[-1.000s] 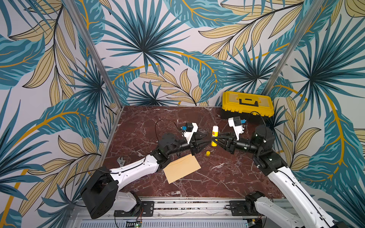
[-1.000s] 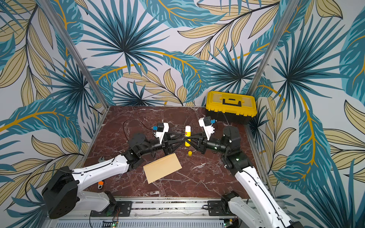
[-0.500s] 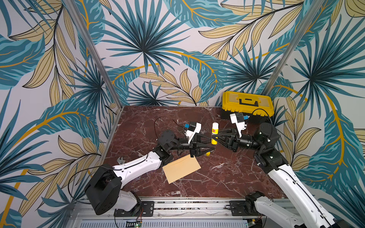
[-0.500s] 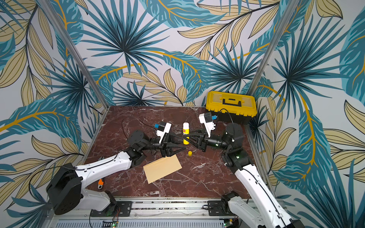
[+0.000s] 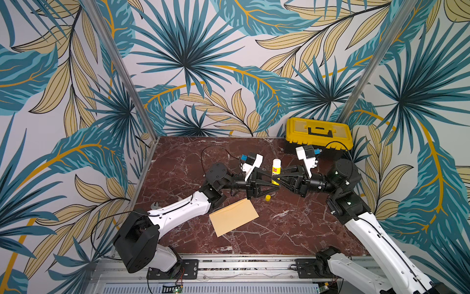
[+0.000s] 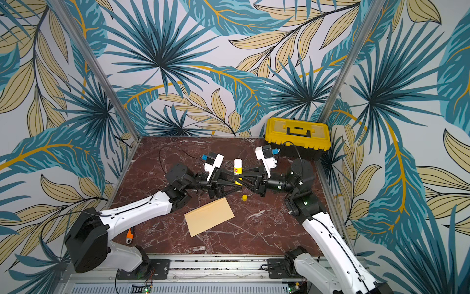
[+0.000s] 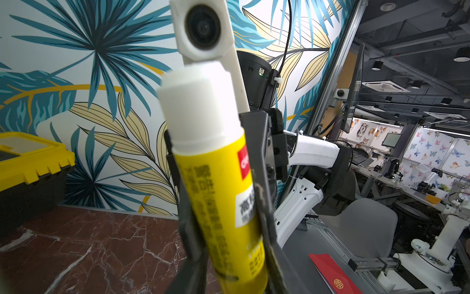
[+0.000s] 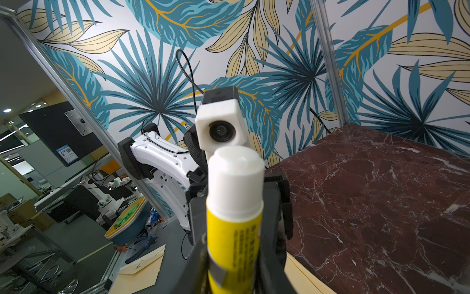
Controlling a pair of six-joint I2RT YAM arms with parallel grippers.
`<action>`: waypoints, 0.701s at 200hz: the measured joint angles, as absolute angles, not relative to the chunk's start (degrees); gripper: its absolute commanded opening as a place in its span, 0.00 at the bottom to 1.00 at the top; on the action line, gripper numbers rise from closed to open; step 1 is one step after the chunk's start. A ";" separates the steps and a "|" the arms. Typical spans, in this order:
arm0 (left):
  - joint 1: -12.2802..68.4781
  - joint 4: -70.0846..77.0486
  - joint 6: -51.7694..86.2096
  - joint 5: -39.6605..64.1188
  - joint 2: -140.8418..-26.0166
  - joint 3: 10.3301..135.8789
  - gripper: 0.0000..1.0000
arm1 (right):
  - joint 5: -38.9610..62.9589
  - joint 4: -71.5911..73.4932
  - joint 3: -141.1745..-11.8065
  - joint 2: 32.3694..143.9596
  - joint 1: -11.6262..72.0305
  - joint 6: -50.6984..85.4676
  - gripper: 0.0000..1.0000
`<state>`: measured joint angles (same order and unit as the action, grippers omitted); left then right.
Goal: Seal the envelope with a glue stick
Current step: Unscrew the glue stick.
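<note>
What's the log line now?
glue stick: upright, uncapped | right pincer: shut on it | left pincer: around it | envelope: lying flat

Yellow toolbox (image 5: 319,132) sits on the marble table (image 5: 292,229).

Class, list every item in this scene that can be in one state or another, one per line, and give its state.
glue stick: uncapped, upright
yellow cap: off, lying on the table
envelope: flat on the table, plain face up
toolbox: lid closed
right gripper: shut on the glue stick
left gripper: around the glue stick's body, grip unclear
</note>
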<state>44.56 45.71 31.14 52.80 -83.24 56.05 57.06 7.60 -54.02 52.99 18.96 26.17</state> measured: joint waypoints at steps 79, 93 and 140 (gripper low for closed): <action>44.80 39.97 27.90 51.27 -81.32 56.51 0.19 | 56.36 8.54 -53.95 52.97 19.33 26.13 0.00; 44.80 39.99 27.92 51.31 -81.32 56.51 0.17 | 56.23 8.64 -53.89 52.90 19.44 26.13 0.00; 44.73 41.58 30.00 53.89 -81.32 57.06 0.15 | 57.25 10.76 -53.87 52.73 19.94 27.29 0.00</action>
